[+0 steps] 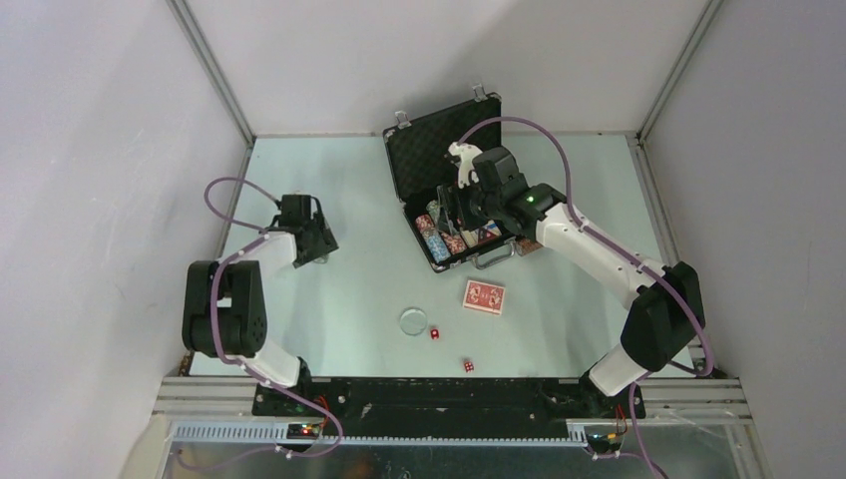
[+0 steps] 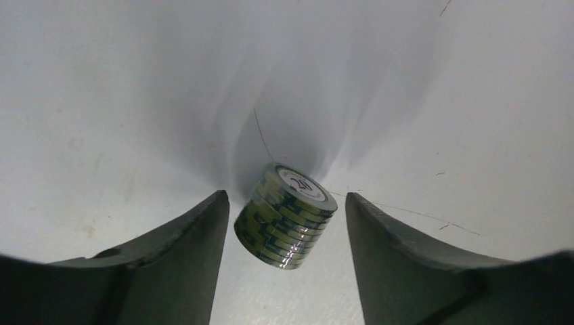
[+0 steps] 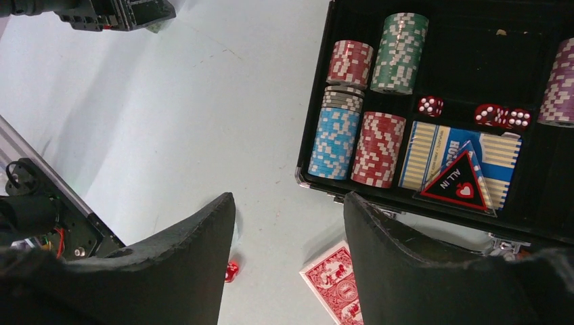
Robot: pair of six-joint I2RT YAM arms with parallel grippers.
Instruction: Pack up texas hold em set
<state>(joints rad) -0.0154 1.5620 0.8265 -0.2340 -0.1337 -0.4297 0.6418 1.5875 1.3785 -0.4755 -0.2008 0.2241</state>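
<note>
Jaws of the left gripper (image 2: pixel 285 198) stand apart with a gap on each side of a green striped chip stack (image 2: pixel 288 217), well left of the briefcase (image 1: pixel 427 150); only the left wrist view clearly shows this stack, which the overhead view hides beneath the gripper. Over the briefcase's interior the right gripper (image 3: pixel 288 198) hangs wide and empty, and its view alone resolves the contents: packed stacks (image 3: pixel 376 149) in red, green, blue, grey and purple, red dice (image 3: pixel 497 115), and a striped card box (image 3: pixel 440 152) under a black ALL IN triangle (image 3: pixel 455 184). Overhead, on the table just near of the briefcase, lie a red-backed deck (image 1: pixel 484 296), a clear disc (image 1: pixel 413 320) and two loose dice (image 1: pixel 435 333)
</note>
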